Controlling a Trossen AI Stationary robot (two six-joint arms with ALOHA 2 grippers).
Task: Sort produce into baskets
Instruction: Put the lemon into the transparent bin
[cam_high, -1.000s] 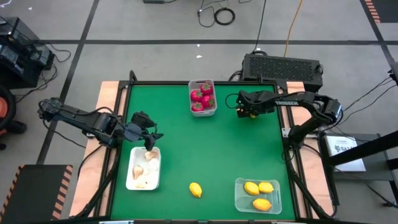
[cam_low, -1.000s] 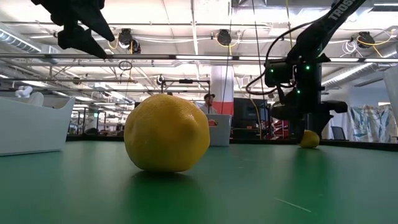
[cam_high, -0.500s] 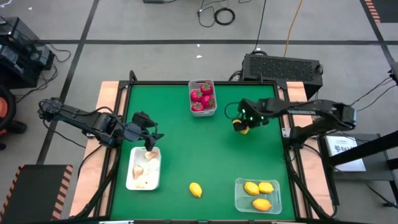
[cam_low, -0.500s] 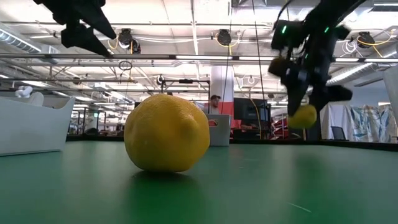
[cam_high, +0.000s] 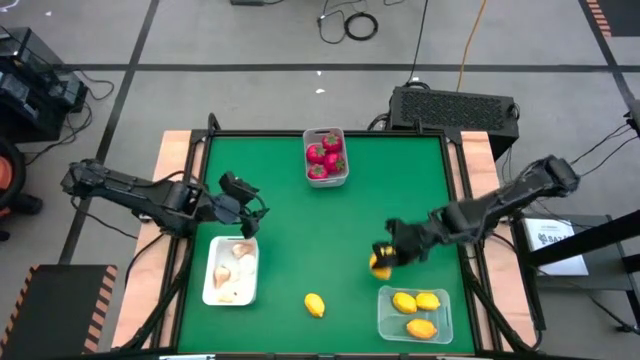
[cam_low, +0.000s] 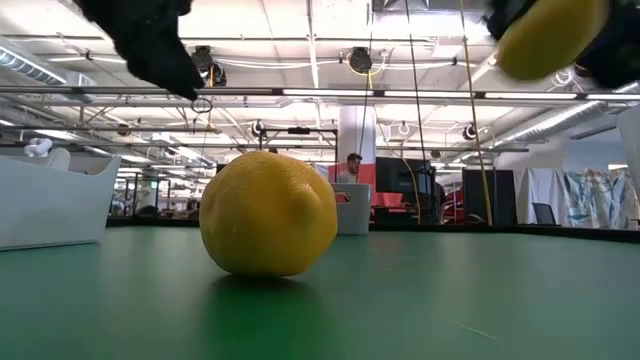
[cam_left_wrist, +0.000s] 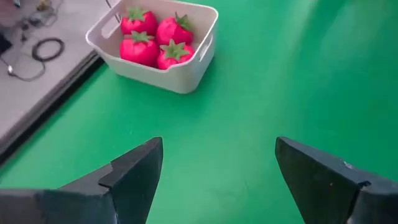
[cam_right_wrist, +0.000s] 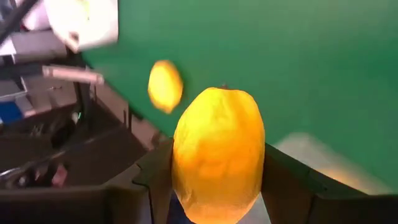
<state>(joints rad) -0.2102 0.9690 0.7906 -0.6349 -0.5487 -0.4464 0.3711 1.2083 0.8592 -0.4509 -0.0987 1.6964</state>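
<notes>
Lemon (cam_right_wrist: 218, 152), a smooth yellow oval, sits clamped in the right tool (cam_high: 384, 259) at lower right of the high view. Left tool (cam_high: 252, 206) gapes wide at centre left.

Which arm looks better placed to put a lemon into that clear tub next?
The right. Its gripper already grips a lemon beside the clear tub holding three lemons. The left gripper hangs empty, fingers apart, by the white tray across the table.
</notes>
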